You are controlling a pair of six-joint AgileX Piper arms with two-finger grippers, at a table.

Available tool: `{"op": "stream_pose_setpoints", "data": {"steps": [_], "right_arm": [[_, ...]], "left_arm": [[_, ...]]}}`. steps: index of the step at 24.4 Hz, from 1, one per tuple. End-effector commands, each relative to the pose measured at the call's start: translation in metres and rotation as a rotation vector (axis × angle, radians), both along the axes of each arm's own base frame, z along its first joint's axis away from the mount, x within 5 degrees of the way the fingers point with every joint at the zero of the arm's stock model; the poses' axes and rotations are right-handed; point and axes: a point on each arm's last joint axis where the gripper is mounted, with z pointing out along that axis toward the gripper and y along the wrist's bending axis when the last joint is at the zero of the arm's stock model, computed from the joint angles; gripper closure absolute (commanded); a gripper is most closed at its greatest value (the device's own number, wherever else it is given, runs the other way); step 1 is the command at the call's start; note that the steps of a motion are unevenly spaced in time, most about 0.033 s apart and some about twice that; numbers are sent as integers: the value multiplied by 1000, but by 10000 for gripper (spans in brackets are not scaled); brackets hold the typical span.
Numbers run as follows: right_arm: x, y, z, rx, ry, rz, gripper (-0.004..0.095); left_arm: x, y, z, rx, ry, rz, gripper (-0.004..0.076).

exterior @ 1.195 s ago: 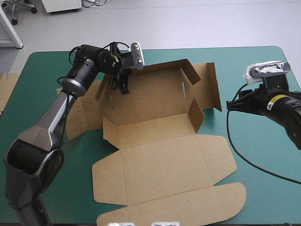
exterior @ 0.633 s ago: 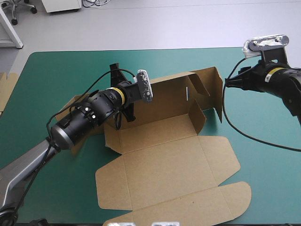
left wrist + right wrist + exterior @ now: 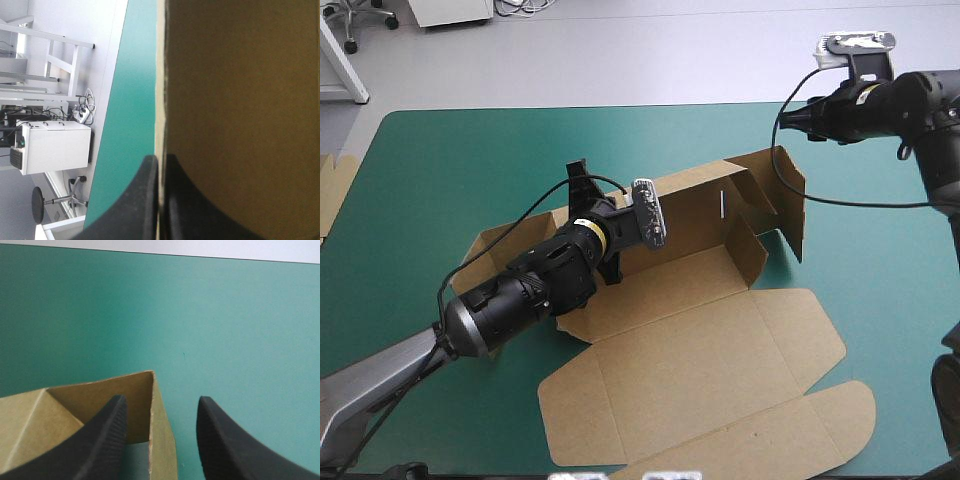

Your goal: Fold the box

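One brown box (image 3: 700, 340) on the counter (image 3: 440, 160). Left gripper (image 3: 161, 160) pinches its far wall (fingers nearly closed); right gripper (image 3: 161, 399), fingers apart, empty, above its right corner.

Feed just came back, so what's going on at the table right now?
The left gripper is shut on the box, pinching an edge of its raised back wall. The right gripper hangs open above the box's far right corner, gripping nothing. The right side wall stands up; the lid lies flat on the teal-green cover.
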Motion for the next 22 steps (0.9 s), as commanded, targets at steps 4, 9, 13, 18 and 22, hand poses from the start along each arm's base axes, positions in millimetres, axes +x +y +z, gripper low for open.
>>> {"op": "stream_pose_setpoints", "data": {"steps": [4, 9, 13, 18, 22], "right_arm": [[32, -37, 1, 152, -56, 33, 494], [77, -36, -15, 169, -51, 60, 494], [93, -32, -25, 206, -20, 90, 494], [103, -21, -42, 194, 31, 131, 517], [103, -16, -45, 186, 52, 154, 560]], "left_arm": [[-3, 6, 2, -20, -169, -41, 734], [-4, 5, -2, -40, -221, -19, 734], [-9, 1, -1, -33, -244, -21, 734], [-7, -2, 2, 10, -329, -44, 734], [-6, -4, -5, 59, -374, -79, 734]]}}
